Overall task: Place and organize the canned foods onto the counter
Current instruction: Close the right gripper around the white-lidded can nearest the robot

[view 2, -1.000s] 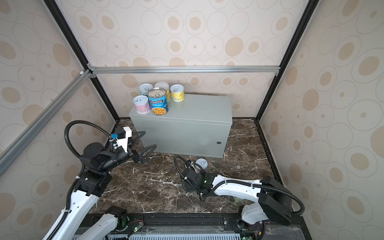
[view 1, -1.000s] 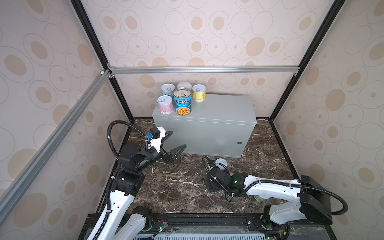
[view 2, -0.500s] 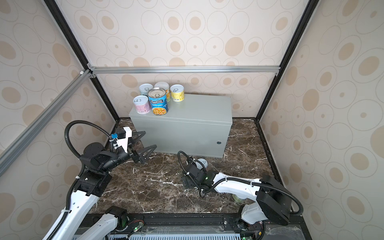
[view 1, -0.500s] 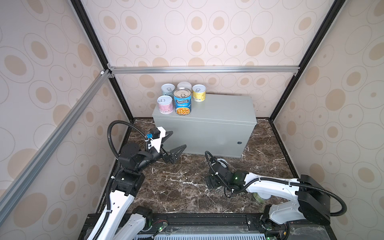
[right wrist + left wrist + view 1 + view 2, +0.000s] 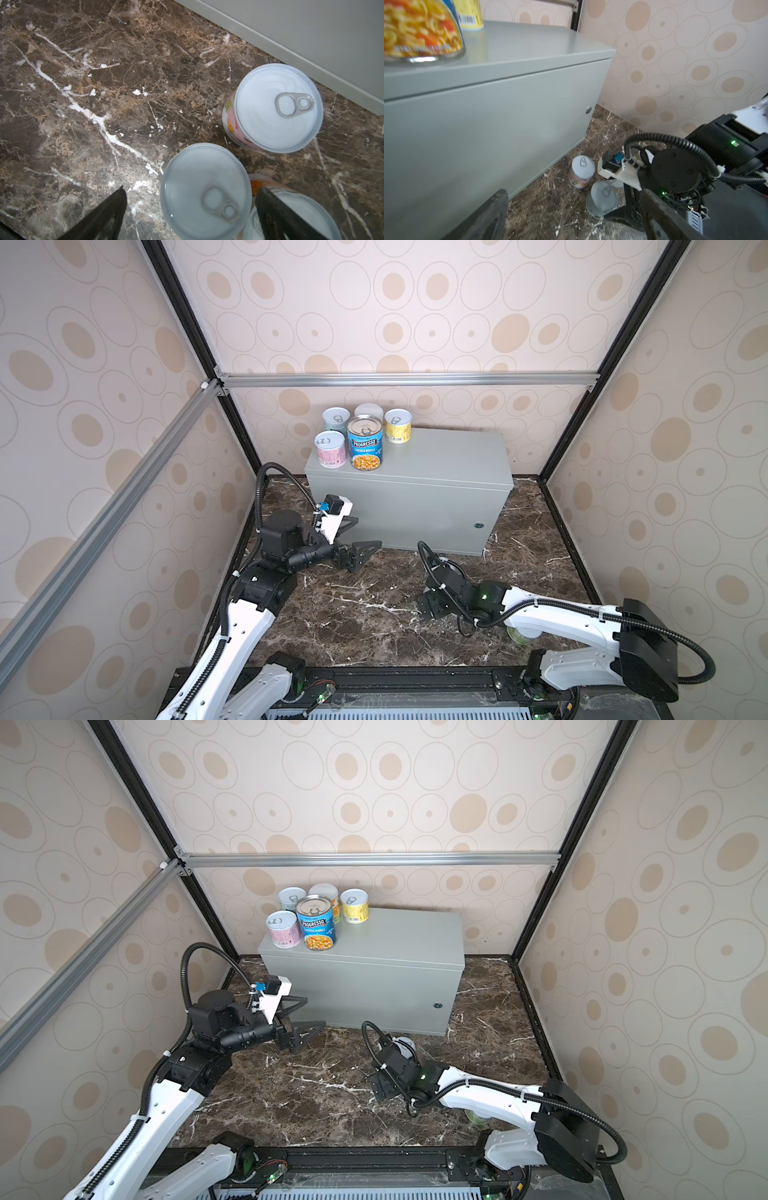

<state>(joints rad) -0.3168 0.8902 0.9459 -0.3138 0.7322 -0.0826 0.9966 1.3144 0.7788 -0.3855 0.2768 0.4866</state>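
Working from the present wide-open, empty spread of the jaws, lower the right gripper (image 5: 192, 190) straight down around the grey can (image 5: 205, 191) standing upright on the marble floor (image 5: 104, 93), a little near of the counter (image 5: 409, 489) front. Mind the crowding: orange-labelled can (image 5: 311, 214) close against the right side, partly behind one finger, touching or not impossible to tell; pink-labelled can (image 5: 276, 108) just beyond, nearer the counter's base. Slip that finger into any gap there without nudging the neighbour; failing a gap, bias the approach toward the open floor on the left. Close on the side wall below the rim, never on the lid, squeezing only enough to stop smooth metal slipping. Lift vertically past the counter's top edge, then carry far and set down on bare grey top just right of the five cans grouped at the far left: Progresso can (image 5: 365, 448), pink can (image 5: 330, 449), yellow can (image 5: 398, 425), pale blue can (image 5: 336, 419) and white-lidded can (image 5: 368, 410) behind. Seat upright in line, leaving room for more. Leave the left gripper (image 5: 362, 534), likewise spread wide and holding nothing, hovering before the counter's near left corner, clear of the lift path. Save the green can (image 5: 518, 635), tucked under the right arm at the near right of the floor, for later; probably the most awkward reach.
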